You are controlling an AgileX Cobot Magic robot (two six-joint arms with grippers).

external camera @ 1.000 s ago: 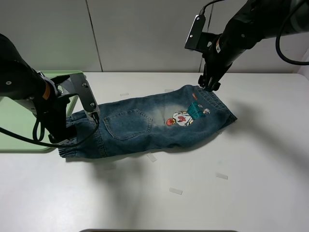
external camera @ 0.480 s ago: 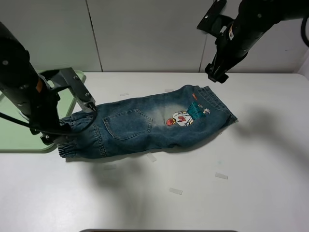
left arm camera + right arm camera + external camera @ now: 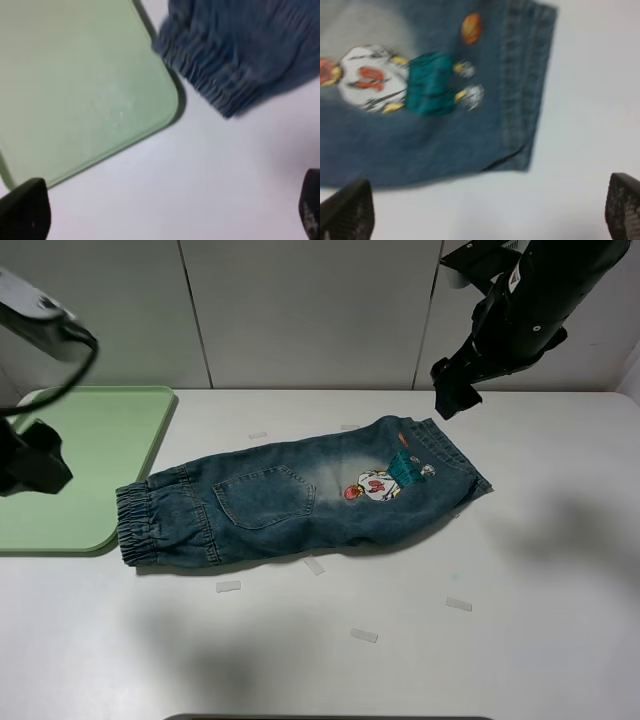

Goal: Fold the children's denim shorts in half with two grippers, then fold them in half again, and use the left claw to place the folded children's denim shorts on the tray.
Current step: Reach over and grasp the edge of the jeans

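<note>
Children's denim shorts (image 3: 300, 502) look folded once already. Left hand (image 3: 167, 212) and right hand (image 3: 453, 392) both hover open, empty; next I'd grab one end for fold two.

Lab bench: white table (image 3: 520, 640); grey wall panels (image 3: 300, 310); tape markers (image 3: 364, 636)

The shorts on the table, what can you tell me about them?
The shorts are small, of blue-green washed denim, faded pale in the middle. A gathered elastic waistband is at the end near the green tray; a back pocket and a cartoon patch face up. They lie flat on the white table, held by nothing.
</note>
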